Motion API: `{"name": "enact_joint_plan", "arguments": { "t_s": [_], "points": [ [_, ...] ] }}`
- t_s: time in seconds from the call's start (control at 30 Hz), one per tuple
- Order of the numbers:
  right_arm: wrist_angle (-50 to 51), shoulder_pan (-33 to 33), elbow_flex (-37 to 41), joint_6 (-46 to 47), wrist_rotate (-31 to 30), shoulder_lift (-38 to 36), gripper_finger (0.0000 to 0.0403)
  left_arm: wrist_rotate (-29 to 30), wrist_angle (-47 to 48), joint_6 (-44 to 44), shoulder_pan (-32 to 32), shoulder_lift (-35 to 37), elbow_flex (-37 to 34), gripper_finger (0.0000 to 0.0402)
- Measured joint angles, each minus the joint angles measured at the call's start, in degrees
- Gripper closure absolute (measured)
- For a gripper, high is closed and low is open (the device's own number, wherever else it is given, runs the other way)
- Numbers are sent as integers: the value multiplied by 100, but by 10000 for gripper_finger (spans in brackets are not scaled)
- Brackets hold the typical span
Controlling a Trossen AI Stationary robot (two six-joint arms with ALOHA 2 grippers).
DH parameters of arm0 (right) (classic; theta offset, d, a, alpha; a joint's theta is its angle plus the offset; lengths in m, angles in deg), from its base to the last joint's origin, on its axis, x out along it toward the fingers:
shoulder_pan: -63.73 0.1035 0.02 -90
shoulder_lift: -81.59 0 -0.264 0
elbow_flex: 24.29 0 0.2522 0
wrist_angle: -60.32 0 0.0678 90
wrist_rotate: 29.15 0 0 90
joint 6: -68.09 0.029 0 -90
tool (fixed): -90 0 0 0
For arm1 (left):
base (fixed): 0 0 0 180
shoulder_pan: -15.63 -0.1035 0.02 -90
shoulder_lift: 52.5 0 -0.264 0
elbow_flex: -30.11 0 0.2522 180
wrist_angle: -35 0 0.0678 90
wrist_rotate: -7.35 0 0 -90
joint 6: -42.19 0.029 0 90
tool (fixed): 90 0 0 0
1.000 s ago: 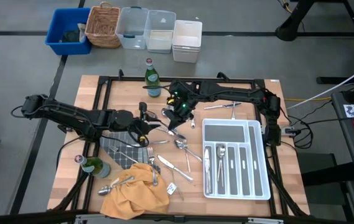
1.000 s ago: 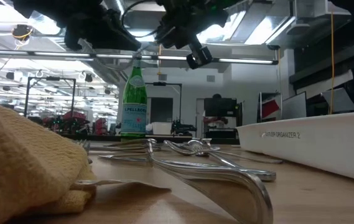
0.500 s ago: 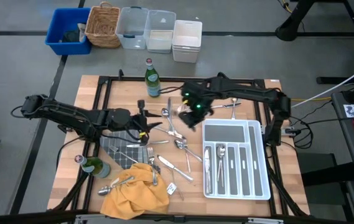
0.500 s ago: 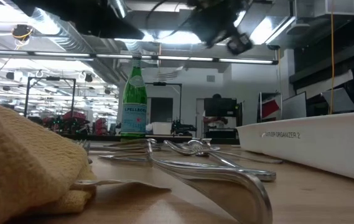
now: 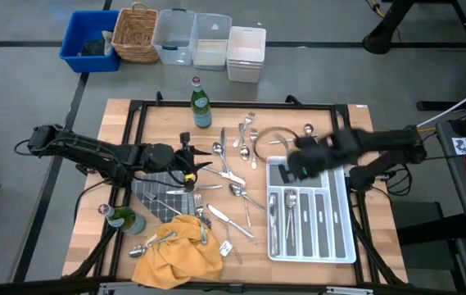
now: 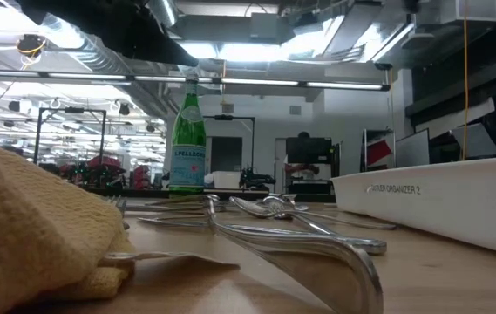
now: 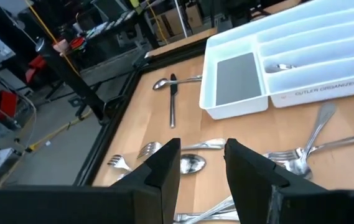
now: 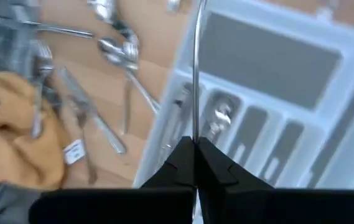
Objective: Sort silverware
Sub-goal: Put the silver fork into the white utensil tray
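Loose silverware [image 5: 233, 176] lies on the wooden table between the arms, with more pieces near the far edge [image 5: 245, 139]. It also shows in the low view [image 6: 291, 235]. My right gripper [image 5: 291, 164] hovers over the far end of the white divided tray [image 5: 341, 209], shut on a slim silver piece [image 8: 194, 62]. My left gripper [image 5: 190, 162] is open and empty, above forks and a spoon [image 7: 192, 163] at mid-table. Spoons [image 5: 291, 201] lie in one tray compartment. My right gripper pinches the slim silver piece by one end [image 8: 193, 132] between its two fingers. The piece sticks out sideways from the fingertips, crosswise to them. It is lifted clear above the tray [image 8: 270, 68]. Which kind of piece it is does not show.
A yellow cloth [image 5: 179, 250] and a grey napkin [image 5: 160, 197] lie near the front left, with silverware on and around them. One green bottle [image 5: 201, 105] stands at the far edge and another [image 5: 126, 220] at the left. Bins and a basket [image 5: 134, 33] stand beyond the table.
My right gripper has gone from mid-table toward the table's right edge, carrying the slim silver piece, and now hangs over the tray's far end. It has passed out of the low view.
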Motion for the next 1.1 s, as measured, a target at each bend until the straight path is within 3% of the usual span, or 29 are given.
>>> {"name": "enact_joint_plan", "arguments": {
  "t_s": [0.17,0.37,0.63,1.1],
  "points": [
    [-45,1402,926,2398,-355,-33,402,0,-3,-97,0,0,0,288],
    [-1448,2613,2146,4421,-941,-9,402,0,-51,-112,0,0,0,288],
    [-3122,3063,3567,4531,-769,-15,397,0,-31,-556,0,0,0,288],
    [-3857,3460,4539,4532,-220,-15,394,0,315,-1260,0,-2,0,288]
  ]
}}
